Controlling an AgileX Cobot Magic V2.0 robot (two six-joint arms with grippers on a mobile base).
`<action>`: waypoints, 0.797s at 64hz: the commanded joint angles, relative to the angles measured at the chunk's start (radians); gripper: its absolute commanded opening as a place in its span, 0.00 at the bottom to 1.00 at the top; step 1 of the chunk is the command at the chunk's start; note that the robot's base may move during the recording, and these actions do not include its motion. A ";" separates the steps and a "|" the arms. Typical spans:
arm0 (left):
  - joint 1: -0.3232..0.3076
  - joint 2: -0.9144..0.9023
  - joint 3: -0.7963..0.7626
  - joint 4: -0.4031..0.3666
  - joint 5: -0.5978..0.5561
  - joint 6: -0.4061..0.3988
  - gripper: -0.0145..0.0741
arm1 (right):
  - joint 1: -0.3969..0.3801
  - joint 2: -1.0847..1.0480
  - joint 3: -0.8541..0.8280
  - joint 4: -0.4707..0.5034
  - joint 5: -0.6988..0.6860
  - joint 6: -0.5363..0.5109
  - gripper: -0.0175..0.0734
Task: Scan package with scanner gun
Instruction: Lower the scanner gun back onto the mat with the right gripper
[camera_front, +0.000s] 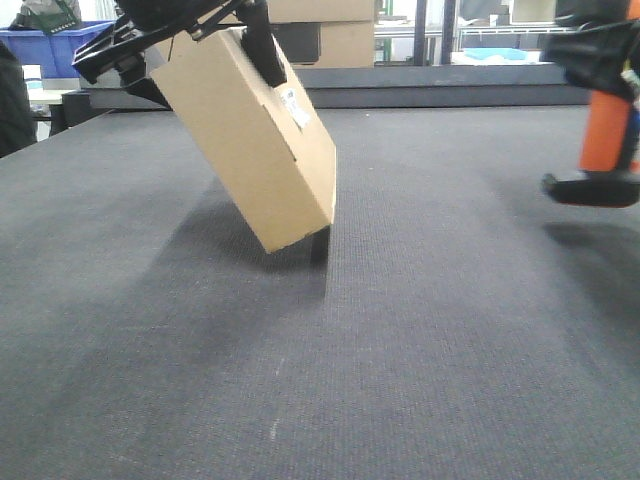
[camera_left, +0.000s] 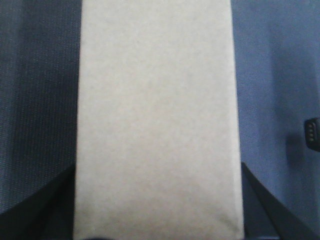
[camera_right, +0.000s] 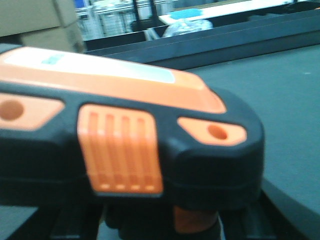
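Note:
A brown cardboard package (camera_front: 255, 135) hangs tilted above the dark mat, with a white label (camera_front: 296, 108) on its right face. My left gripper (camera_front: 185, 40) is shut on its upper end and holds it off the table. In the left wrist view the package (camera_left: 157, 120) fills the frame between the black fingers (camera_left: 260, 200). My right gripper (camera_front: 595, 60) is shut on the orange and black scanner gun (camera_front: 600, 150) at the far right, lifted above the mat. The scanner gun (camera_right: 125, 135) fills the right wrist view, and its handle runs down between the jaws.
The dark grey mat (camera_front: 320, 350) covers the table. Cardboard boxes (camera_front: 330, 40) and a blue bin (camera_front: 55, 50) stand behind the far edge. A small black part (camera_left: 312, 132) shows at the right edge of the left wrist view.

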 joint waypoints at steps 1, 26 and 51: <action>-0.006 -0.012 -0.009 0.006 -0.011 0.000 0.04 | -0.004 0.001 -0.012 -0.070 -0.088 0.027 0.02; -0.006 -0.012 -0.009 0.006 -0.008 0.000 0.04 | -0.004 0.024 -0.012 -0.076 -0.074 0.027 0.02; -0.006 -0.012 -0.009 0.006 0.011 0.000 0.04 | -0.004 0.044 -0.012 -0.076 -0.024 0.027 0.02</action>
